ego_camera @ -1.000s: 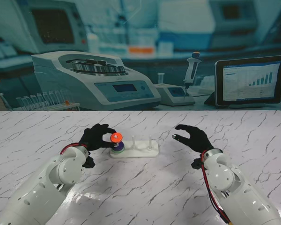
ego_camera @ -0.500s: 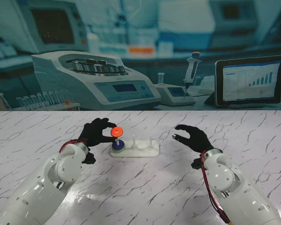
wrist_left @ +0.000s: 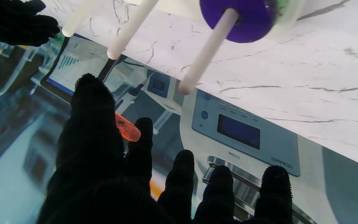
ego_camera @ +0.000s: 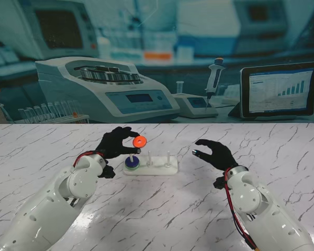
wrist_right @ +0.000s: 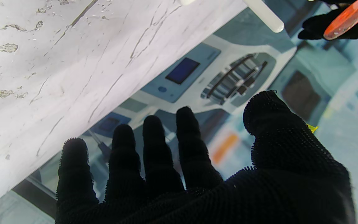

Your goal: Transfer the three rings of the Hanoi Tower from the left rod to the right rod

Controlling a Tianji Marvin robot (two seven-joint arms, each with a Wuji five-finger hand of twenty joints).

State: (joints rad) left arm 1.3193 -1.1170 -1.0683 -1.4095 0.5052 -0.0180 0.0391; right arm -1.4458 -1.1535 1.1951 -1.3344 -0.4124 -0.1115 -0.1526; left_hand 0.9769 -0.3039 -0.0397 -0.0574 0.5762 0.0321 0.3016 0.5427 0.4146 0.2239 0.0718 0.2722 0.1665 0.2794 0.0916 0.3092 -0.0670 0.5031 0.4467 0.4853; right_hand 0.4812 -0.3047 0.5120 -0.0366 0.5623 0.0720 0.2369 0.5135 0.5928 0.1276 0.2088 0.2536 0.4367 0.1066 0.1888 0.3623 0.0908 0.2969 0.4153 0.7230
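Note:
A white Hanoi base (ego_camera: 162, 170) with three upright rods sits mid-table. The purple ring (ego_camera: 131, 162) rests on the left rod (ego_camera: 131, 156) over a green ring (ego_camera: 131, 168); the left wrist view shows the purple ring (wrist_left: 244, 18) on its rod (wrist_left: 208, 51). My left hand (ego_camera: 116, 143) is shut on the small orange ring (ego_camera: 139, 141), pinched between thumb and forefinger above the rod tips, clear of the left rod. The orange ring (wrist_left: 126, 127) shows edge-on in the left wrist view. My right hand (ego_camera: 214, 153) hovers open to the right of the base, holding nothing.
The middle rod (ego_camera: 149, 157) and right rod (ego_camera: 167, 156) stand bare. The backdrop at the table's far edge shows a centrifuge (ego_camera: 102, 86), a pipette (ego_camera: 214, 76) and a tablet (ego_camera: 280, 90). Marble table (ego_camera: 167, 214) stretches between my arms.
My left hand lifted the orange ring up off the left rod and carried it a little to the right. The right hand has stayed in place.

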